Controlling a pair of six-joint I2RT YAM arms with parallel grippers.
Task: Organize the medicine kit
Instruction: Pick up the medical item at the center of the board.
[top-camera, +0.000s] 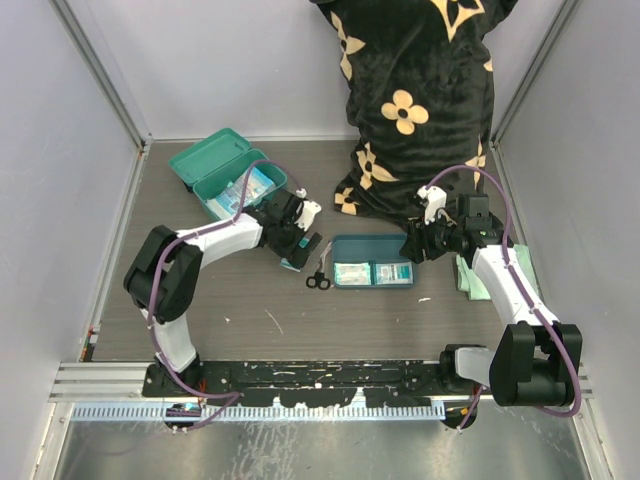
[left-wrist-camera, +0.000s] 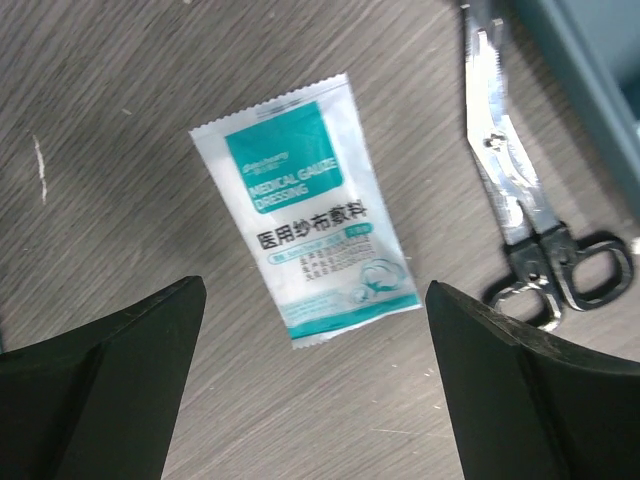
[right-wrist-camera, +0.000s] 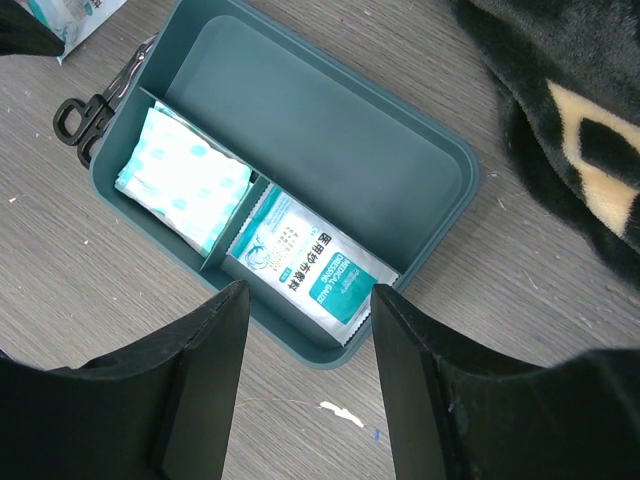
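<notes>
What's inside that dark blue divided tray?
A dotted white packet and a gauze packet, one per small section; the long section is bare. Anything beneath them is hidden.

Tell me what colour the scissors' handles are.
The scissors handles are black; left wrist view shows best.

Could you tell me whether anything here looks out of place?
Yes: a gauze dressing packet and the scissors lie loose on the table, outside both the divided tray and the open medicine kit.

Left wrist view: scissors (left-wrist-camera: 498, 150) blade tips cut off at the top edge; divided tray (left-wrist-camera: 600, 60) reduced to a blurred corner; gauze dressing packet (left-wrist-camera: 305, 215) fine print unreadable. Top view: pale green cloth (top-camera: 468, 280) partly hidden beneath the right arm; medicine kit (top-camera: 208, 158) contents too small to identify.
</notes>
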